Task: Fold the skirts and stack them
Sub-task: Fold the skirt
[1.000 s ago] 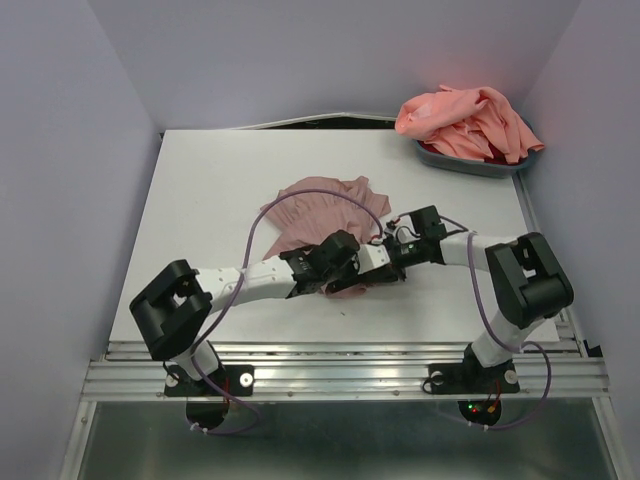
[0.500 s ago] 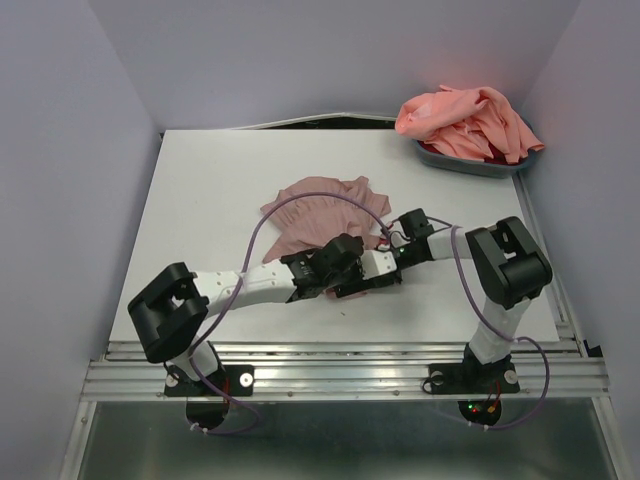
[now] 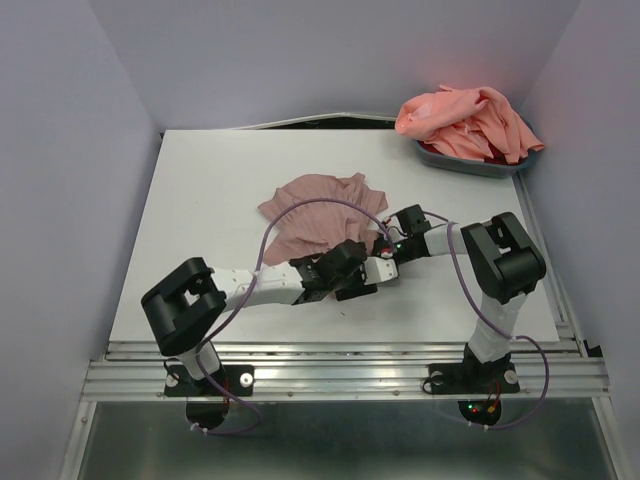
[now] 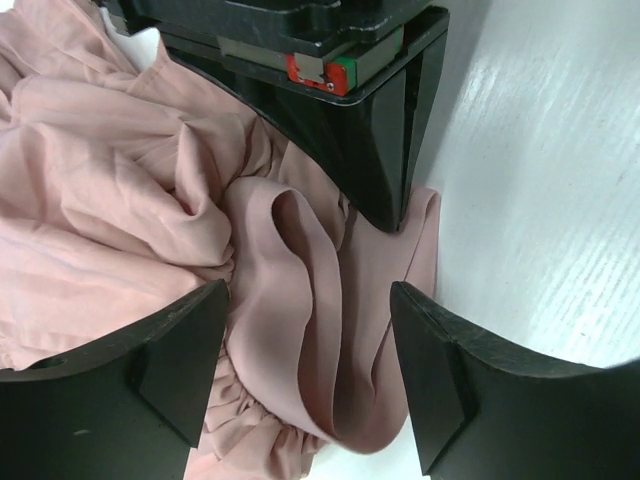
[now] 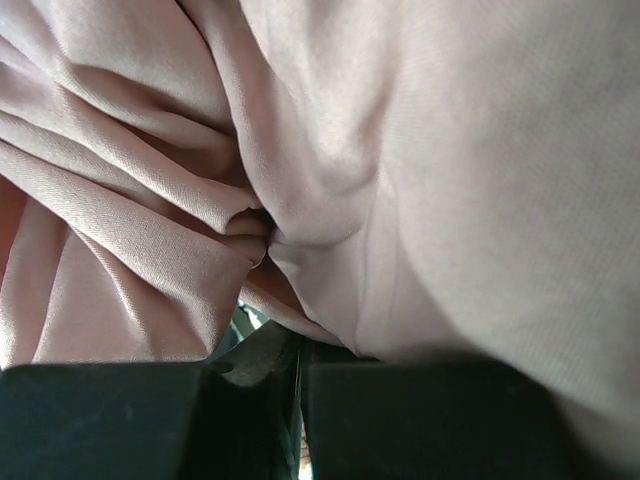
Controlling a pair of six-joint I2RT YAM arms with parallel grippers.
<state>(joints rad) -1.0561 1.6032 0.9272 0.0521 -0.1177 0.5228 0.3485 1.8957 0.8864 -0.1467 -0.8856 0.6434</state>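
Left claw (image 3: 352, 277) and right claw (image 3: 385, 262) crowd the near edge of the mauve skirt (image 3: 315, 212), mid-desk (image 3: 200, 200), top view. Coral skirt (image 3: 465, 120) heaped in bin (image 3: 480, 166), far right corner, not yet folded. Risk: your arms nearly touch, so a pull by either could knock the other.

Left wrist: left claw spread open, straddling a raised fold, gripping nothing. Right claw's tip sits just beyond. Close now and you likely pinch several layers, leaving the fold crooked.

Right wrist: right claw looks closed on bunched cloth, narrow gap only. Lift from that wad and the skirt may drag in a lump or slip free.
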